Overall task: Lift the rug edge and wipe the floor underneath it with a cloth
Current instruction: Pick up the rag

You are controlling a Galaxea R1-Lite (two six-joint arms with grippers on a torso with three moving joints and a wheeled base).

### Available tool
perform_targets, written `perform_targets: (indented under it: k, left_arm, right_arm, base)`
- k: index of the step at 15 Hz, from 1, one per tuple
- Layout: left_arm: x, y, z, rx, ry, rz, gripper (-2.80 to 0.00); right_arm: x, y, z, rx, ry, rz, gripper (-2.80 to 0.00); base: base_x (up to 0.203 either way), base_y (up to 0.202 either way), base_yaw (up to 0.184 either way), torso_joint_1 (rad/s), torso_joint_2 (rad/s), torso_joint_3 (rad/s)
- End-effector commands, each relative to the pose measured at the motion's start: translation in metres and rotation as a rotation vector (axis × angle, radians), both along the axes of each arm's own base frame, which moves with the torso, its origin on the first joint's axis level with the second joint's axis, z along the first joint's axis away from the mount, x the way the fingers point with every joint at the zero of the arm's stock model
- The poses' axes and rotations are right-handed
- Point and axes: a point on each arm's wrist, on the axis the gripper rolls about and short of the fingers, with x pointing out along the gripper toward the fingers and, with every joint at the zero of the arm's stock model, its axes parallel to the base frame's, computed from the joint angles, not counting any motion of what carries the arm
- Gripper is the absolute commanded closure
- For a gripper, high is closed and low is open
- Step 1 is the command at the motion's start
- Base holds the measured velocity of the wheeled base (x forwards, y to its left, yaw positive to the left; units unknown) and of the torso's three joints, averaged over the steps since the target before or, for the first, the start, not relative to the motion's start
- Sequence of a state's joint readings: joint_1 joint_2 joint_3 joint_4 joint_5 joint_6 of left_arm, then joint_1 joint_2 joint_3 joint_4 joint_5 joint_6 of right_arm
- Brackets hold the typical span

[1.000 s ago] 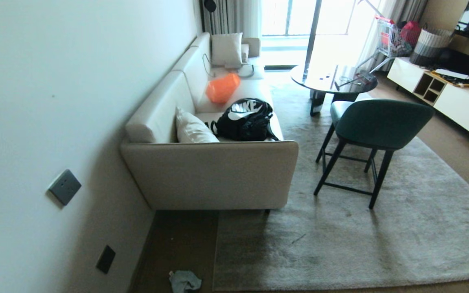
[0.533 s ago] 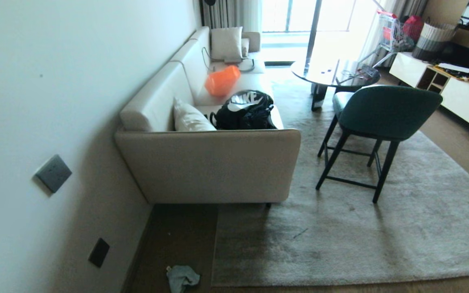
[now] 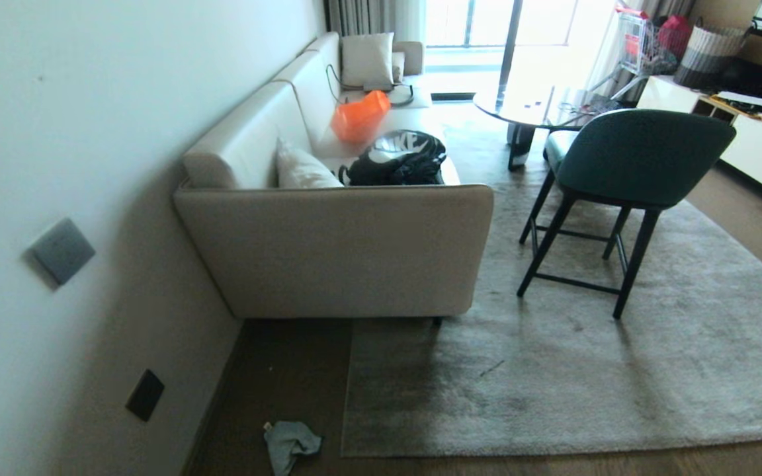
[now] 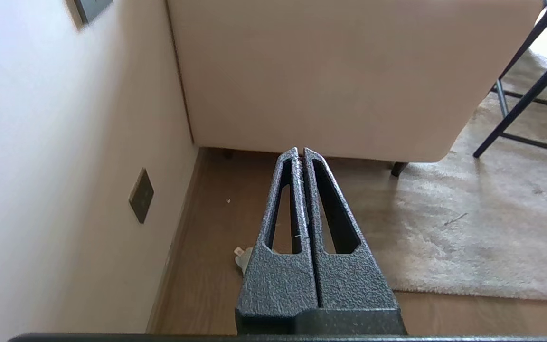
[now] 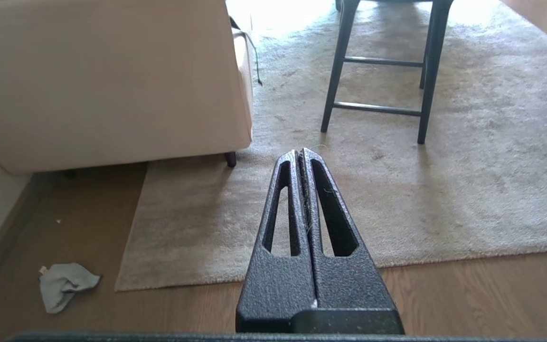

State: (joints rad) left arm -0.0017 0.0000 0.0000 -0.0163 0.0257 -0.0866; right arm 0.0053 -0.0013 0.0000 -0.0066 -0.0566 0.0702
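1. Head view, arms: neither arm shows. Cloth [image 3: 290,445] lies crumpled on the bare floor [image 3: 282,370], in the strip between the wall [image 3: 90,165] and the rug's side border. Rug edge [image 3: 348,396] runs straight away from the robot toward the sofa [image 3: 335,251]; its square near corner sits just beside the cloth, apart from it.

2. Left wrist view, left gripper [image 4: 300,152]: fingers pressed together, holding nothing. It hangs above the floor strip in front of the sofa. Only a sliver of cloth [image 4: 244,257] shows past the finger base, so the rag lies below and slightly wall-side of this gripper.

3. Right wrist view, right gripper [image 5: 300,153]: fingers pressed together, empty. It hangs over the rug [image 5: 397,199] near the front border; the cloth [image 5: 64,284] is well off to its wall side, and the chair [image 5: 382,71] stands beyond.

4. Governing relation, as judged: the left gripper is the nearer to the cloth, the right the nearer to the rug's front border and corner. The rag has no clear long axis, being bunched.

5. Stage, as judged: nothing begun; rug flat, cloth untouched. Both grippers must open before any pick-up.

6. Room for moving: the floor strip is narrow, hemmed by wall, sofa end and rug border. The front border has open plank floor alongside it. Sofa feet rest on the rug farther in, so only the near corner looks free to lift.
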Motion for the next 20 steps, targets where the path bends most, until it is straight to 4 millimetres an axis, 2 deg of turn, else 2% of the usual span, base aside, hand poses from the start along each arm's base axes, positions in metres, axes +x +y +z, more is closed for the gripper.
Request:
perform_targets:
  k: [1, 11, 20]
  left_arm:
    - [0.0, 0.0, 0.0001, -0.001, -0.001, 0.0, 0.0]
    - [0.0, 0.0, 0.0001, -0.001, -0.001, 0.0, 0.0]
    - [0.0, 0.0, 0.0001, -0.001, -0.001, 0.0, 0.0]
  right_arm:
    - [0.0001, 0.0, 0.0, 0.0, 0.002, 0.001, 0.0]
    - [0.0001, 0.0, 0.0, 0.0, 0.002, 0.001, 0.0]
    - [0.0001, 0.0, 0.0001, 0.0, 0.0, 0.001, 0.0]
  base:
    - [0.0, 0.0, 0.0, -0.086, 0.47, 0.384]
    - [0.0, 0.0, 0.0, -0.023, 0.43, 0.408]
    - [0.0, 0.0, 0.0, 0.004, 0.02, 0.022]
